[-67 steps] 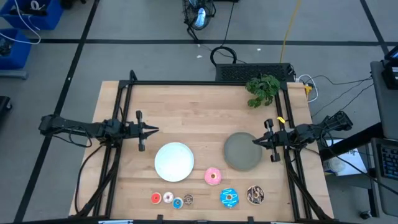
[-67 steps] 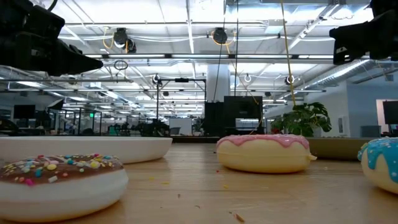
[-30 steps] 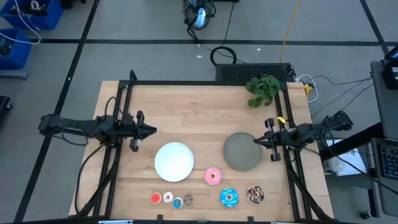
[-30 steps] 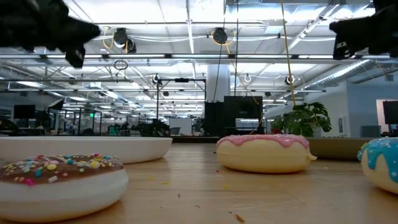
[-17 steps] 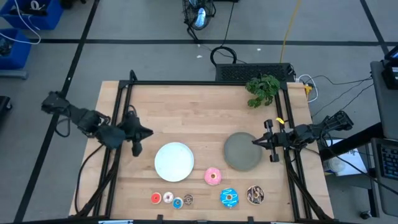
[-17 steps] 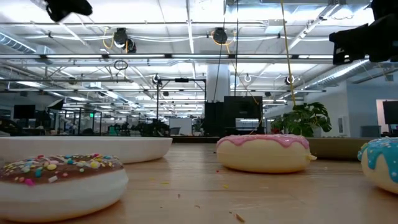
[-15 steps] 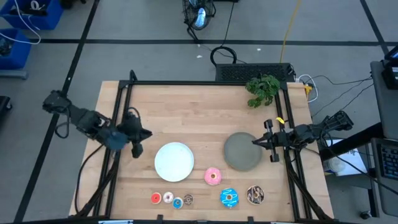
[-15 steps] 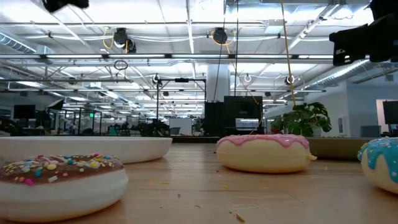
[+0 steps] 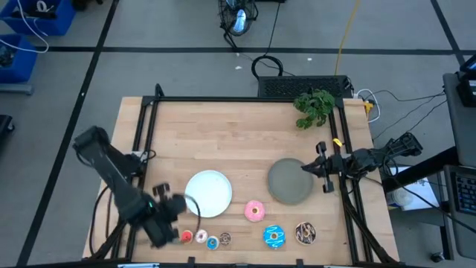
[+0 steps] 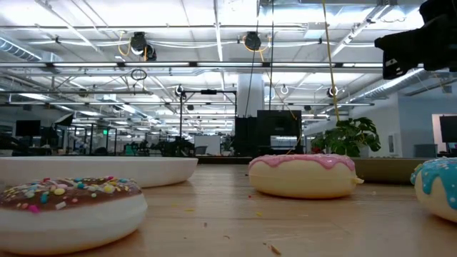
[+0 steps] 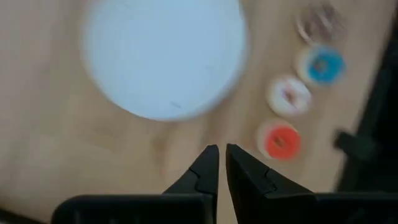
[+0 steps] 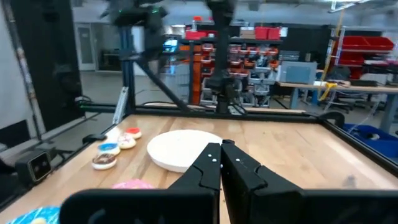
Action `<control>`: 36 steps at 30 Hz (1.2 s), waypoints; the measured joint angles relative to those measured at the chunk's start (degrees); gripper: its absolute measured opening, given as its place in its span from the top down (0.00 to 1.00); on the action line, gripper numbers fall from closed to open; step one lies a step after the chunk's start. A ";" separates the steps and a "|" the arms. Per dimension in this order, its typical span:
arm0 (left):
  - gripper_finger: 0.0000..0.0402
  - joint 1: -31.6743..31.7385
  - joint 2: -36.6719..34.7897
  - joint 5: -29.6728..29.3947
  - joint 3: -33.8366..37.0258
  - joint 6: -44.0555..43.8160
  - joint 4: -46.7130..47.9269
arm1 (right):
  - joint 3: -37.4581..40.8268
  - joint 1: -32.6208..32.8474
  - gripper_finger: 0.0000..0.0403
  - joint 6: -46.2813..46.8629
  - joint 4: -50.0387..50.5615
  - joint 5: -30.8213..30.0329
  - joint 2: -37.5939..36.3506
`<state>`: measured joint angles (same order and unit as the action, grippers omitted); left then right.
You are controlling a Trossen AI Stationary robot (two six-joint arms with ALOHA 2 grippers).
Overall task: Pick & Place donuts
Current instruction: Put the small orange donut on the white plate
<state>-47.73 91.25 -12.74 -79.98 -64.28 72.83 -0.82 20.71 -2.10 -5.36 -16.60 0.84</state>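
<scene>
The tiny donuts lie in a row near the table's near edge: red-orange [image 9: 186, 237] [image 11: 279, 140], white-frosted [image 9: 201, 237], blue [image 9: 213, 242], brown [image 9: 225, 238] [image 10: 68, 207]. The larger pink [image 9: 254, 211] [image 10: 303, 175], blue sprinkled [image 9: 274, 237] and dark brown drizzled [image 9: 305, 233] donuts lie to their right. My left gripper [image 9: 178, 218] [image 11: 221, 149] is shut and points down, above bare wood between the red-orange donut and the white plate [image 9: 208, 193]. My right gripper [image 9: 305, 168] [image 12: 221, 146] is shut and waits, level, at the grey plate's [image 9: 288, 181] right edge.
A green plant [image 9: 314, 106] stands at the far right corner. Black frame rails [image 9: 145, 134] run along the table's left, far and right sides. Bare wood lies beyond both plates toward the far edge.
My left arm has swung from the table's left-middle toward the near edge and tipped from level to pointing down, ending above the wood beside the tiny donuts. It has left the low view's top. Its motion is fast and blurred.
</scene>
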 joint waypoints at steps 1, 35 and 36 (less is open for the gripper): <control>0.91 -0.56 1.72 1.64 -0.58 -0.62 0.01 | 0.00 0.00 1.00 0.10 -0.01 -0.16 0.00; 0.18 -2.19 14.53 3.96 1.25 8.36 -19.58 | 0.00 0.00 1.00 -1.61 -0.79 0.00 0.00; 0.18 -2.27 14.54 3.99 1.88 8.67 -20.57 | 0.00 0.00 1.00 -1.60 -0.79 0.00 0.00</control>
<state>-50.00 105.79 -8.75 -78.11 -55.61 52.25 -0.82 20.71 -3.70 -6.15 -16.60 0.84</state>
